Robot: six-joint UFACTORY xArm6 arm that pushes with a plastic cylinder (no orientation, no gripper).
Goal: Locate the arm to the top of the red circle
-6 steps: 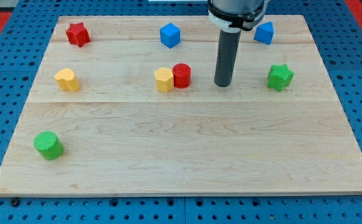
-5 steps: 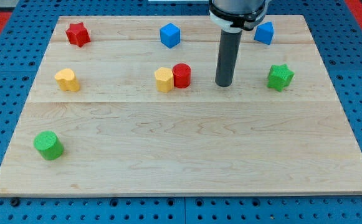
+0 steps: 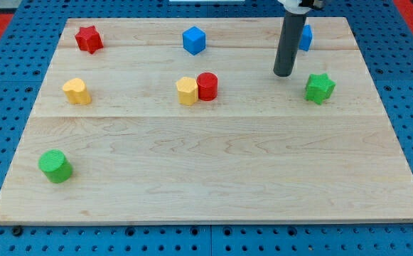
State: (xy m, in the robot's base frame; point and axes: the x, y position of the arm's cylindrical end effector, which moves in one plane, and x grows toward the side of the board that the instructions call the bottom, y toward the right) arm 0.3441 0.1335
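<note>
The red circle (image 3: 207,85) is a short red cylinder near the board's middle top, touching a yellow hexagon block (image 3: 187,91) on its left. My tip (image 3: 283,73) rests on the board to the right of the red circle and a little higher in the view, well apart from it. The rod rises out of the view's top and covers part of a blue block (image 3: 306,37).
A blue cube (image 3: 193,40) lies above the red circle. A green star (image 3: 320,88) lies just right of my tip. A red star (image 3: 89,38), a yellow block (image 3: 77,91) and a green cylinder (image 3: 55,166) lie on the left of the wooden board (image 3: 206,178).
My tip has moved to the right and toward the view's top, away from the red circle. No block has moved.
</note>
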